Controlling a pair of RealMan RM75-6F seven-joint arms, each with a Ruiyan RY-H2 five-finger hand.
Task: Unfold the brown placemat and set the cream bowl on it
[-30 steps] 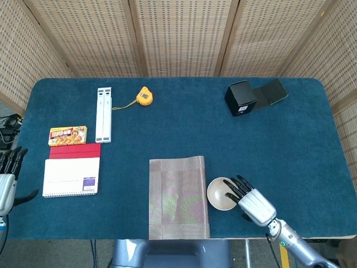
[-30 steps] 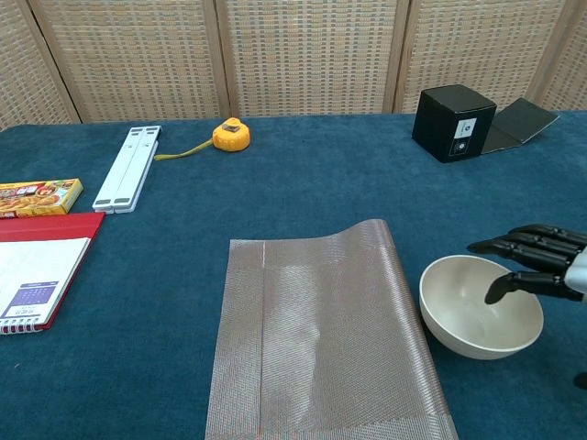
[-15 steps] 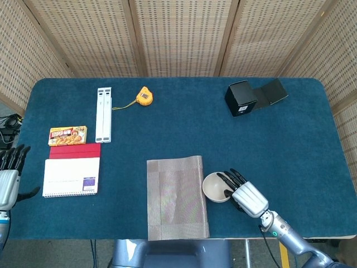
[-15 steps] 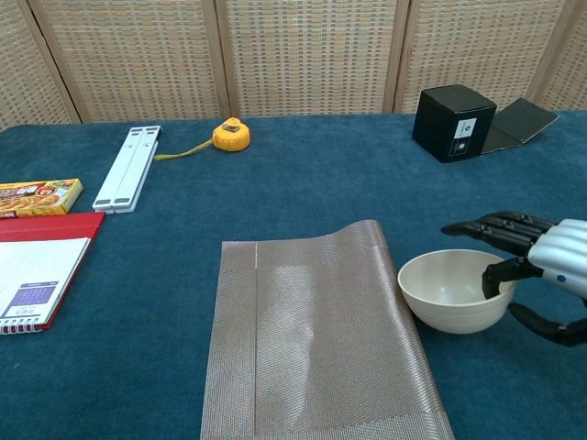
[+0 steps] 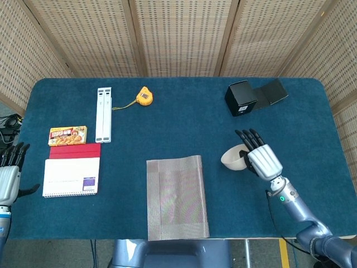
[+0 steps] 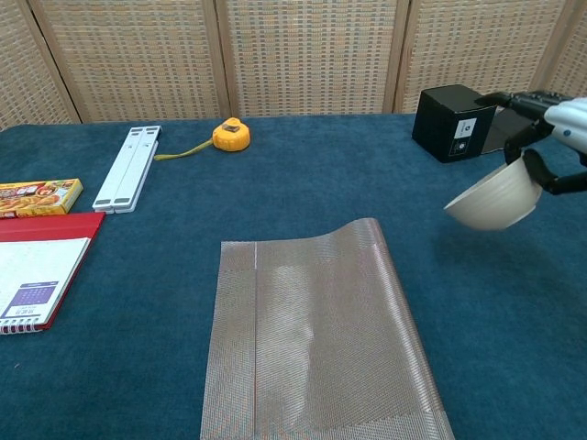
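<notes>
1. I am working over the big blue tabletop. It is soft and fuzzy, so things could catch on it when I am sliding them.
2. The brown placemat is lying near the front edge, in the middle. Its far end is curling up a little in the chest view. I think a part of it is folded, because a seam is running down its left side. If I am putting the bowl down on a curled or folded part, the bowl could be wobbling or sitting crooked.
3. The black box is sitting at the back right, close to my right hand. If I am swinging that way, I could be bumping it.
4. My right hand is holding the cream bowl by its rim, up in the air, to the right of the placemat and well apart from it. The bowl is tipping on its side. I think my hold is small, so the bowl could be slipping out and dropping.
5. I cannot see inside the bowl from here, so I cannot tell if anything is in it.
6. My left hand is waiting at the far left edge, fingers apart, holding nothing.
</notes>
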